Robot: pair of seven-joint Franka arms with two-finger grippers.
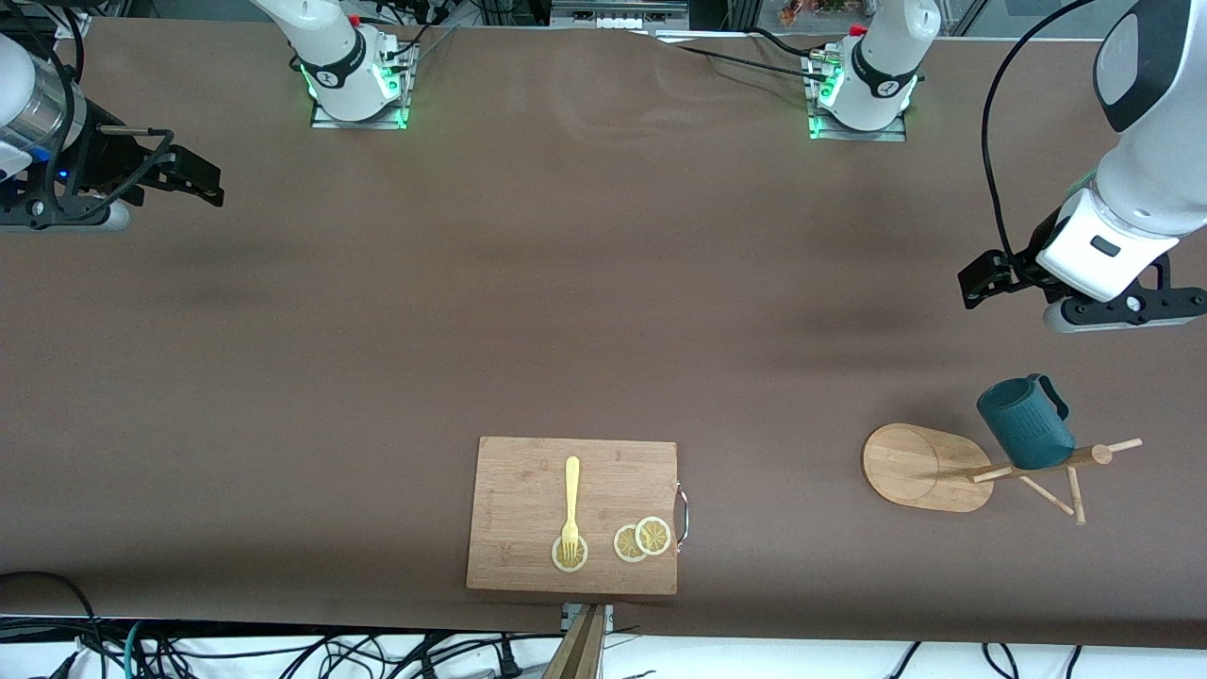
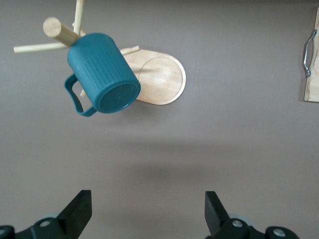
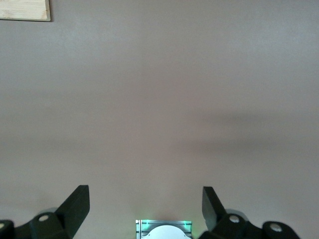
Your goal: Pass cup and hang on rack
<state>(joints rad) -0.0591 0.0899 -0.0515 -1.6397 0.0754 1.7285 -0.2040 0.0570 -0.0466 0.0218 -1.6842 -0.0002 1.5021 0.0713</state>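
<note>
Brown, matte and bare over most of its spread, the table [image 1: 585,311] is the largest thing you have here. Next in size comes the rectangular bamboo cutting board [image 1: 573,514], lying against the table's edge nearest the front camera, about midway along it. It has a metal handle [image 1: 683,515] on the end toward the left arm. A pale yellow fork [image 1: 570,505] rests on it with its tines on one lemon slice [image 1: 569,554], and two more overlapping lemon slices [image 1: 642,539] lie beside that.

Then the rack [image 1: 929,467], light bamboo, near the corner of the table at the left arm's end that is closest to the front camera. You see its flat oval base, central pole and thin pegs. The cup [image 1: 1026,423] hangs on it: dark teal, ribbed down the outside, with one loop handle. In the left wrist view the cup [image 2: 102,72] shows its flat round bottom, and the rack [image 2: 159,77] sits just beside and under it. You will find no readable writing or label on either.

Your left gripper [image 1: 981,280] hovers over the left arm's side of the table, above bare surface, fingers spread wide and holding nothing. Your right gripper [image 1: 193,177] waits over the opposite side, likewise spread apart and holding nothing.
</note>
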